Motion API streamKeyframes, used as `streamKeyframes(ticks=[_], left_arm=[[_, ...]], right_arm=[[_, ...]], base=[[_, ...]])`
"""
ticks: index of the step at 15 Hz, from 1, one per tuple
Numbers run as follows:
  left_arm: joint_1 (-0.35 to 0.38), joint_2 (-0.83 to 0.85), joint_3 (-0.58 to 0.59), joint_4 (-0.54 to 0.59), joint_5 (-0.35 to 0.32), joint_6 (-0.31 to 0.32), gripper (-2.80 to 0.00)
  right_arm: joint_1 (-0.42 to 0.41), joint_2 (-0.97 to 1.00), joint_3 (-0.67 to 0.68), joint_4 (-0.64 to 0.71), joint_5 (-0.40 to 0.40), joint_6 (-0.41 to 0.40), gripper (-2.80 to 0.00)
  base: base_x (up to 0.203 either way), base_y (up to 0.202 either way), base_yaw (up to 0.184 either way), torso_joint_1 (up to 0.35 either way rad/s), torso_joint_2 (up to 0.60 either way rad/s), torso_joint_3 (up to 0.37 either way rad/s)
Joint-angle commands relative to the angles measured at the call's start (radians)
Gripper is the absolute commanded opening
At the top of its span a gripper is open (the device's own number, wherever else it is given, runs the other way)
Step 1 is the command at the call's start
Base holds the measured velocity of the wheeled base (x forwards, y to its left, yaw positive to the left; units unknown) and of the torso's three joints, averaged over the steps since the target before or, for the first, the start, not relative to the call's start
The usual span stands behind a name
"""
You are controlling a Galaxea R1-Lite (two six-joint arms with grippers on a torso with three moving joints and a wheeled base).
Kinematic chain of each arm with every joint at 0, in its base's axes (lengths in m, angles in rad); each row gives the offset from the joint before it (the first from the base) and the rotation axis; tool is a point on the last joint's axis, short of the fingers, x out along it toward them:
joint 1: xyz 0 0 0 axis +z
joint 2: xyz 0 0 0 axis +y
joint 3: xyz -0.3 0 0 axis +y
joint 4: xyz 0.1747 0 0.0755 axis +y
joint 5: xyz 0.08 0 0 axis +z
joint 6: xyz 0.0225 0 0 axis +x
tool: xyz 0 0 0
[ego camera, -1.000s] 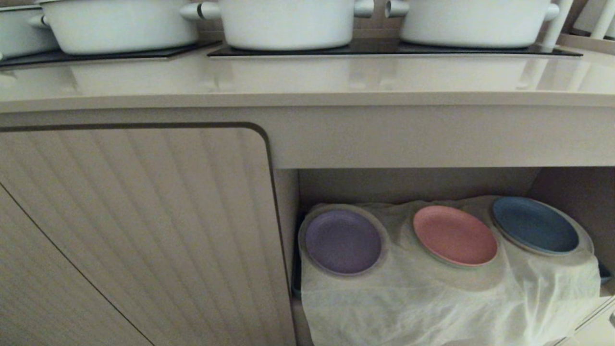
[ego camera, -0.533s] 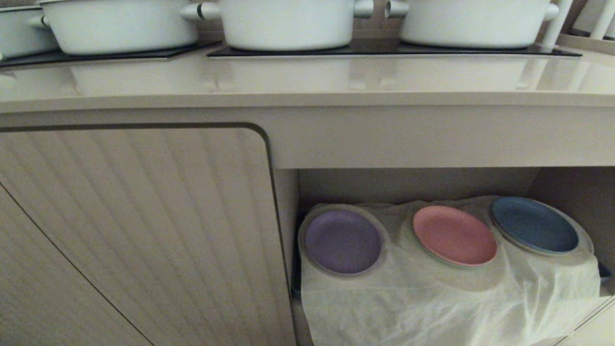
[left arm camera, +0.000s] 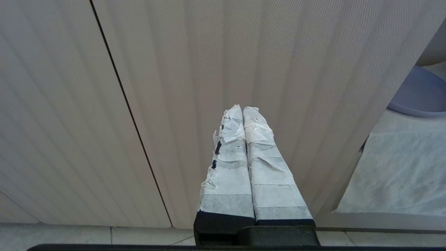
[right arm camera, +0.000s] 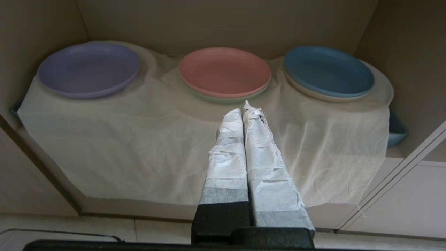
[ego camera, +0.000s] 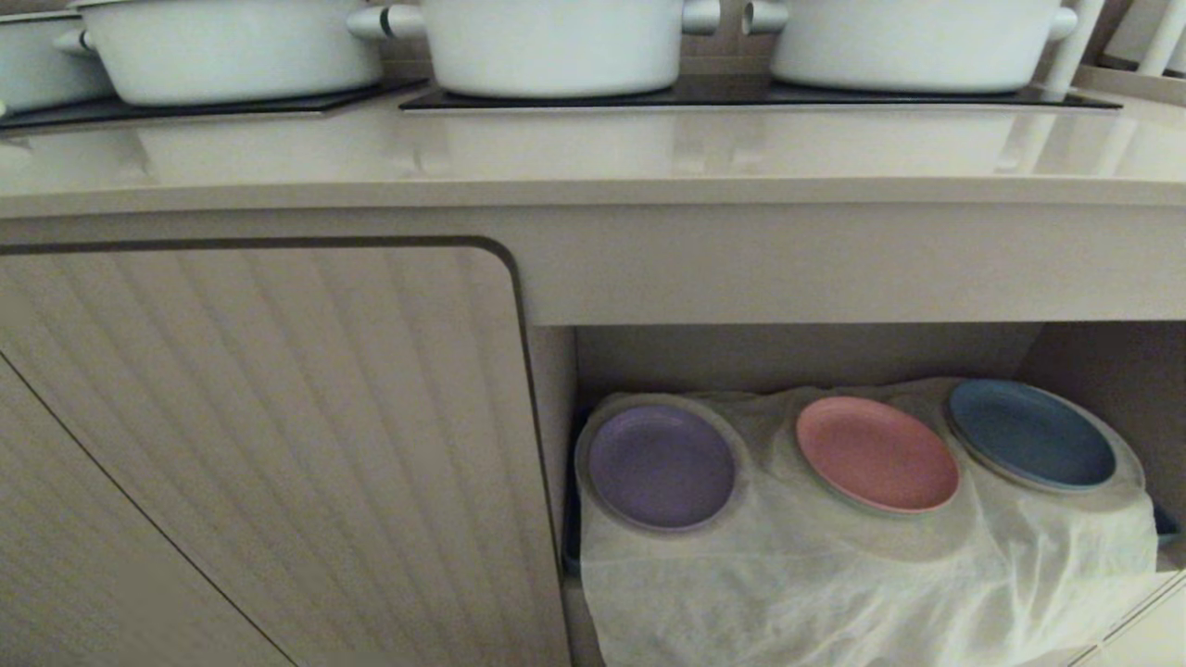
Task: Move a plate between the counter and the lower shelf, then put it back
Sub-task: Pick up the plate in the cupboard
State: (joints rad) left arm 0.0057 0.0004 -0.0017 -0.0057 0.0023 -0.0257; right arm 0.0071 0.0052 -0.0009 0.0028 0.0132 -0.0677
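Note:
The lavender plate (ego camera: 662, 466) lies flat on the leftmost mound of the white sheet (ego camera: 834, 574) that drapes the lower shelf (ego camera: 797, 357). The beige counter (ego camera: 593, 157) runs above it. Neither gripper shows in the head view. In the right wrist view my right gripper (right arm camera: 244, 109) is shut and empty. It hangs in front of the shelf opening, short of the sheet, with the plate (right arm camera: 89, 68) off to one side of it. My left gripper (left arm camera: 243, 109) is shut and empty too, facing the ribbed cabinet door (left arm camera: 209, 62). A sliver of the plate (left arm camera: 421, 94) shows past that door's edge.
A salmon-pink plate (ego camera: 876, 453) and a dark blue plate (ego camera: 1031, 433) rest on the other two mounds. White pots (ego camera: 556, 46) stand on black hob panels (ego camera: 741, 93) at the back of the counter. The closed ribbed door (ego camera: 259, 445) fills the left.
A dark bit at the lower right edge of the head view, seen one second ago, is gone. The plates and the sheet have not moved.

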Motion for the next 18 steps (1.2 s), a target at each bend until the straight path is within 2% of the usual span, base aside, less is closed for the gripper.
streamKeyframes(ticks=[1, 15, 18], left_arm=[[0.000, 0.001, 0.000, 0.000, 0.001, 0.000, -2.80], [0.000, 0.001, 0.000, 0.000, 0.001, 0.000, -2.80], [0.000, 0.001, 0.000, 0.000, 0.001, 0.000, -2.80]], right_arm=[[0.001, -0.005, 0.001, 0.000, 0.001, 0.000, -2.80], [0.001, -0.005, -0.001, 0.000, -0.002, 0.019, -2.80], [0.001, -0.005, -0.001, 0.000, -0.008, 0.043, -2.80]], base=[[0.000, 0.000, 0.000, 0.000, 0.00, 0.000], [0.000, 0.000, 0.000, 0.000, 0.00, 0.000], [0.000, 0.000, 0.000, 0.000, 0.00, 0.000]])
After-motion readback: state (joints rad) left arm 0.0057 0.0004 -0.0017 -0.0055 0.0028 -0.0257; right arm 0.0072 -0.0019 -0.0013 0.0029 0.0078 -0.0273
